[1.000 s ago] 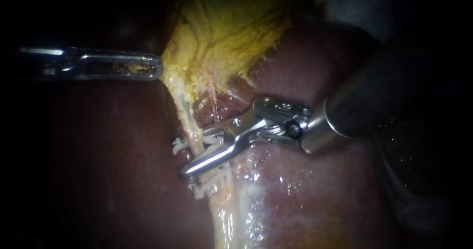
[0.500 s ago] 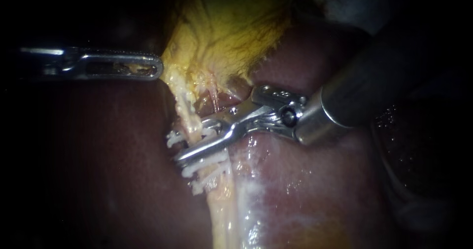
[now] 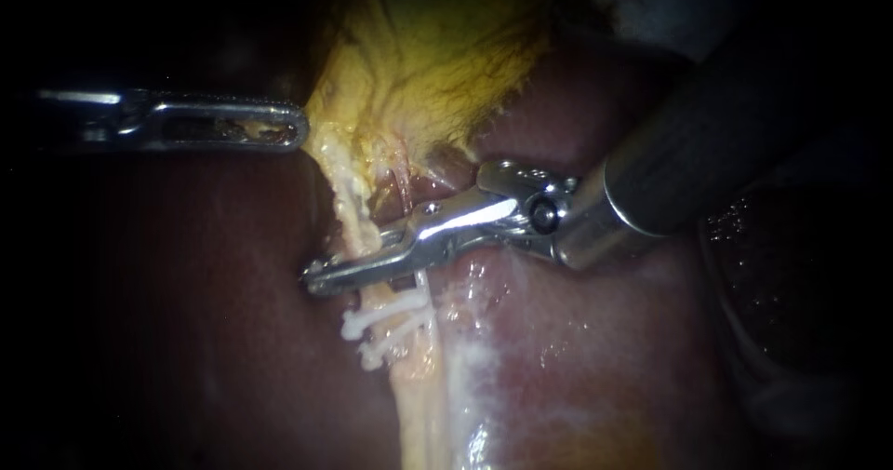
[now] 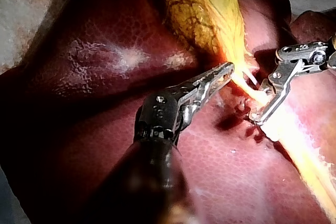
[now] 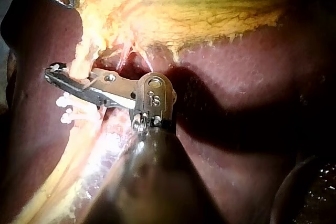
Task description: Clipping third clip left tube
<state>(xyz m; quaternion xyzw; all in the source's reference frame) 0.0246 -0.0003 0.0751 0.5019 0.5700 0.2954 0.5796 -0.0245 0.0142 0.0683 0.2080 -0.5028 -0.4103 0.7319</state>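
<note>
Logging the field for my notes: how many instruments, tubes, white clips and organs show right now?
Instruments: 2 (left instrument, right instrument)
Tubes: 2 (left tube, right tube)
White clips: 2
Organs: 2 (gallbladder, liver)
Total: 8

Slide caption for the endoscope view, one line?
Jaws of the right instrument shut across the tube above two white clips; left instrument grips the gallbladder edge.

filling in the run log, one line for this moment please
right instrument: jaws shut on left tube | just above two white clips | left instrument: jaws shut on gallbladder edge | liver beneath
</note>
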